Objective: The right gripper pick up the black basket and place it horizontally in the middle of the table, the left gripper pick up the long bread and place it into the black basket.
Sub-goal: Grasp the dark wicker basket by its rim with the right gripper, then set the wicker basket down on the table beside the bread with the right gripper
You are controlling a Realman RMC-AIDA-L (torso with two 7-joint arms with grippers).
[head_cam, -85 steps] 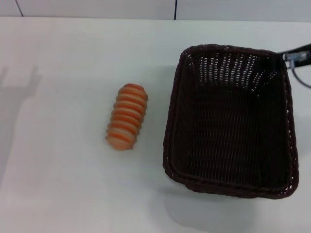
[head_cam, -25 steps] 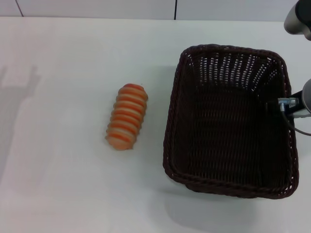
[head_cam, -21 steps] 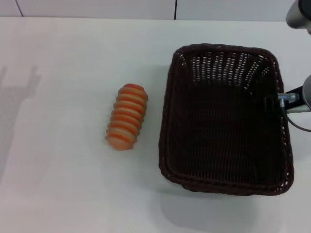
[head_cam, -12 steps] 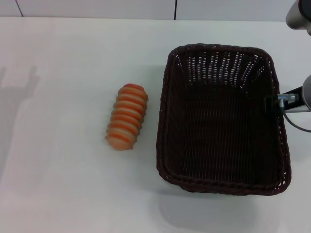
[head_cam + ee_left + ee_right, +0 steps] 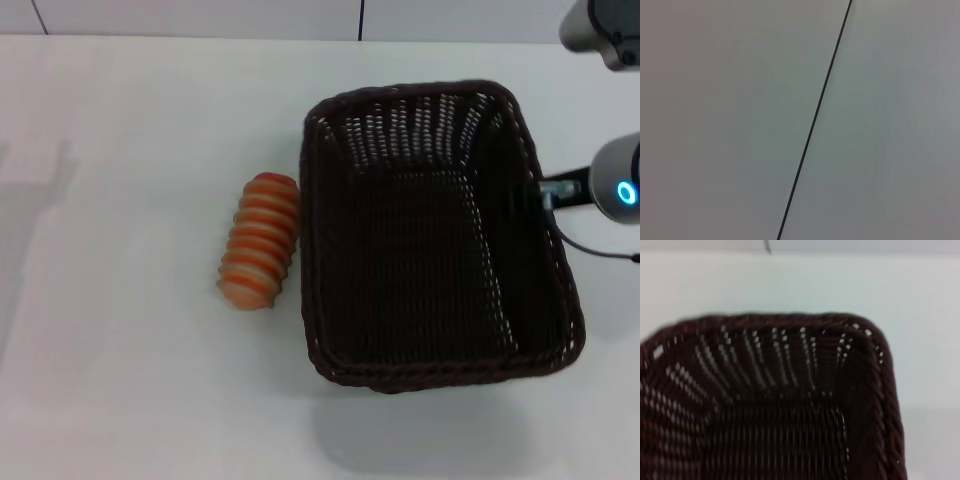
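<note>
At the right edge of the worktop (image 5: 130, 400): right tool (image 5: 541, 193), black, carried on a white-and-silver arm with a blue glowing ring. It sits at the right-hand long rim of the basket (image 5: 430, 235), roughly midway along that side, and appears closed on the rim; the fingertips themselves are mostly hidden against the dark weave.

Basket: large, rectangular, dark brown-black wicker with rounded corners and a braided rim. It extends leftward from the right tool across the white surface, long axis running away from the robot and slightly skewed. A soft shadow lies under its near end, but that end rests on the surface. Interior holds nothing. In the right wrist view the basket (image 5: 765, 405) fills the lower part of the picture, one rounded corner and woven inner wall showing.

Bread (image 5: 260, 240): oblong loaf, orange and cream ridges, lying flat on the far side of the basket from the right tool, just beside the left wall, possibly touching it.

Left tool: not visible in any view; its wrist view shows only a plain grey surface with a thin dark seam (image 5: 815, 120).
</note>
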